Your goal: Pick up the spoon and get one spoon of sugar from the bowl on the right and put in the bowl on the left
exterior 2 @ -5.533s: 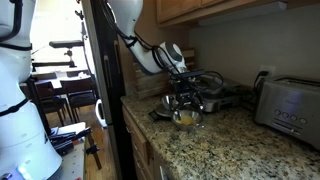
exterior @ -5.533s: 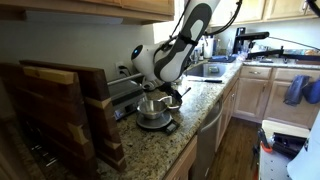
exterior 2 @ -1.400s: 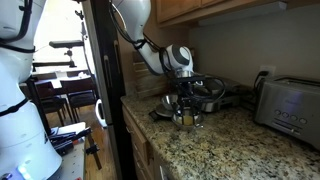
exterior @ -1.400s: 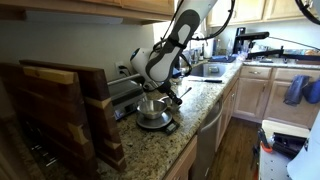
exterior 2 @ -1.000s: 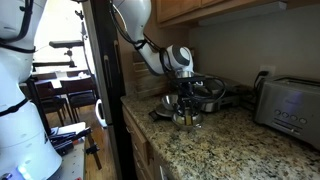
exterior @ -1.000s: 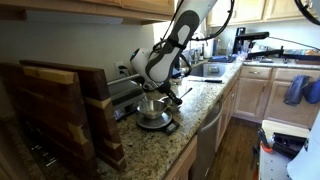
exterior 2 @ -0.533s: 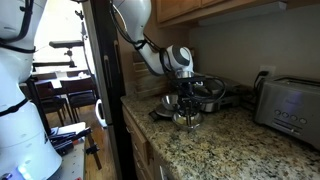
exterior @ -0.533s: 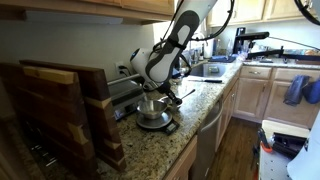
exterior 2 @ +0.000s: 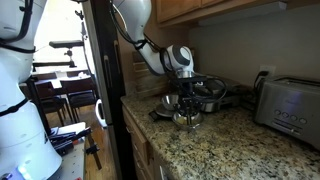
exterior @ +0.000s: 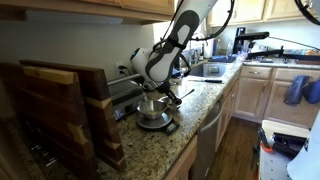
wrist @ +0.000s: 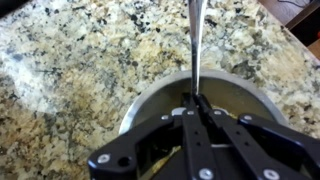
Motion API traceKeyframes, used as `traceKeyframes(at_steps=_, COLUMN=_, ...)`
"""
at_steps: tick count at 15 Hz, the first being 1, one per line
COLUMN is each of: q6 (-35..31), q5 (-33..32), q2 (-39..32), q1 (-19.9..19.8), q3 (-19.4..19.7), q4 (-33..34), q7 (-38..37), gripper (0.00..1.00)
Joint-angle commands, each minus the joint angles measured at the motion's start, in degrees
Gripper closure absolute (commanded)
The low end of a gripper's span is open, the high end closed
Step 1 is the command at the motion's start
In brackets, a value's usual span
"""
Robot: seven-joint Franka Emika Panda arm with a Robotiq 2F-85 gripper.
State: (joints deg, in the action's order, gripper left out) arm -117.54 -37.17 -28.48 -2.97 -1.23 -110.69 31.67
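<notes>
In an exterior view the arm (exterior: 165, 60) reaches down over a metal bowl (exterior: 153, 118) on the speckled bench (exterior: 150, 150), near a wooden block (exterior: 60, 110). In an exterior view the bowl (exterior 2: 186, 121) sits under the wrist, with a toaster (exterior 2: 290, 105) well apart. In the wrist view the jaws are clamped on the spoon (wrist: 195, 45) handle, over the bowl (wrist: 150, 98) holding yellow sugar (wrist: 240, 95).
</notes>
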Motion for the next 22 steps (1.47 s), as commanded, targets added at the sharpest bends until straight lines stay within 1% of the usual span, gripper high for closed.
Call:
traceKeyframes(at_steps=1, q6=-2.61, q5=1.92, q2=1.86, q1=-1.22, q3=-0.54, q4=-1.45, q7=3.5, gripper=0.94)
traceKeyframes(at_steps=11, q6=-5.51, q5=3.34, q2=3.47, q1=-1.87, q3=-0.27, q4=-3.12, q7=8.51, gripper=0.94)
traceKeyframes(at_steps=17, q6=-6.64, q5=6.9, q2=4.96, q1=-3.01, q3=-0.05, q4=-4.13, q7=13.39, gripper=0.95)
traceKeyframes(at_steps=22, q6=-8.54, q5=8.11, q2=7.03, q1=-3.35, q3=0.51, q4=-5.13, q7=14.7, gripper=0.95)
